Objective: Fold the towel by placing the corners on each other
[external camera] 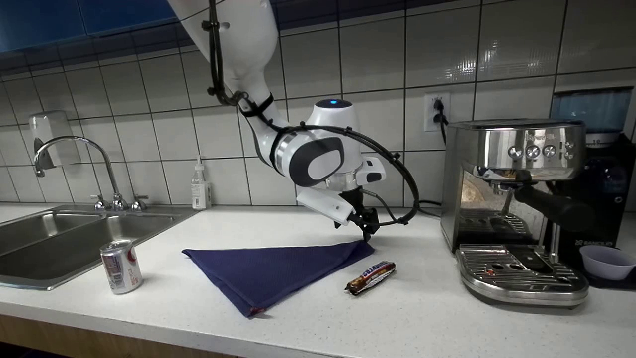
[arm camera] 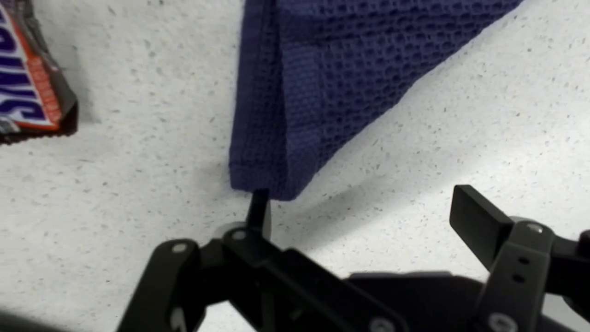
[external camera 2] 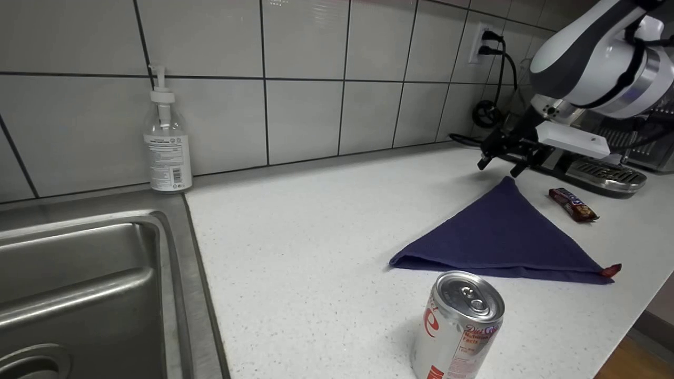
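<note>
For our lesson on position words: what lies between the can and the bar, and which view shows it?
The towel lies between the can and the bar, as both exterior views show; the wrist view leaves the can out.

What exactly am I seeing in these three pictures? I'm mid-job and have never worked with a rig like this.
The machine is a white robot arm ending in a black, two-fingered gripper. Two pictures come from cameras standing outside the robot; the close-up comes from one on its wrist, so the gripper reaches in from the bottom. On the counter lie a navy towel, folded into a triangle, and a candy bar. A can stands upright between the sink and the towel; a coffee machine stands past the candy bar. Nothing is held: the gripper is open, one finger right at a corner of the towel. Whether they touch, I can't tell.
</note>
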